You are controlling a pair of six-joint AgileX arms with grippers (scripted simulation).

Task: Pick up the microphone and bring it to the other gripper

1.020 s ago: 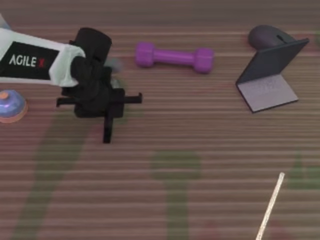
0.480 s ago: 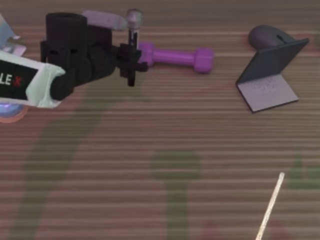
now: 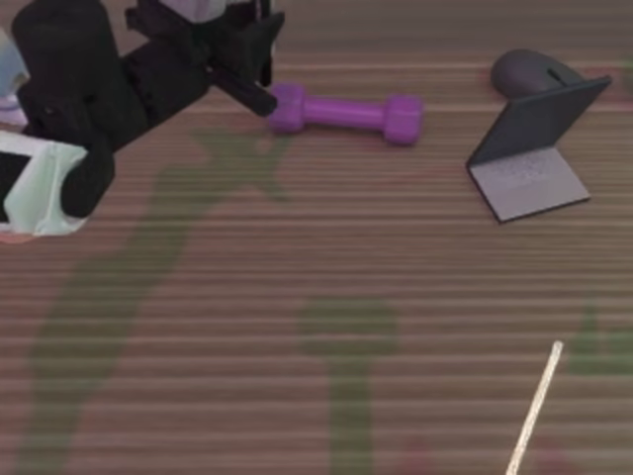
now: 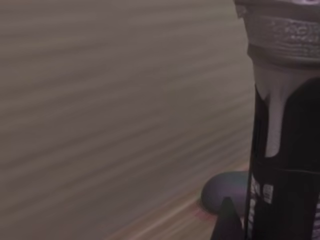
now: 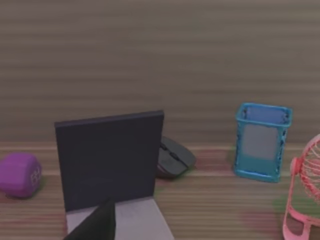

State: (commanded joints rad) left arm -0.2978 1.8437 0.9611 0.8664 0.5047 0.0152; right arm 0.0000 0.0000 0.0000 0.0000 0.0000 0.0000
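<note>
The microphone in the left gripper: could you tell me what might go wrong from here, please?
The left gripper carries the microphone right beside the purple dumbbell, so a swing across could knock the dumbbell. The open laptop and the mouse also stand on the right side, toward the other arm. The right gripper is out of the top view, so alignment may be off.

The top view looks straight down on the desk (image 3: 297,297), with the purple dumbbell (image 3: 344,111) near 12 o'clock and the open laptop (image 3: 529,148) near 2 o'clock. The left wrist view sits very close against the microphone (image 4: 285,125), facing out across the desk. The right wrist view looks low and level, sharing the laptop (image 5: 110,160), computer mouse (image 5: 172,157) and dumbbell end (image 5: 20,175) with the top view.
</note>
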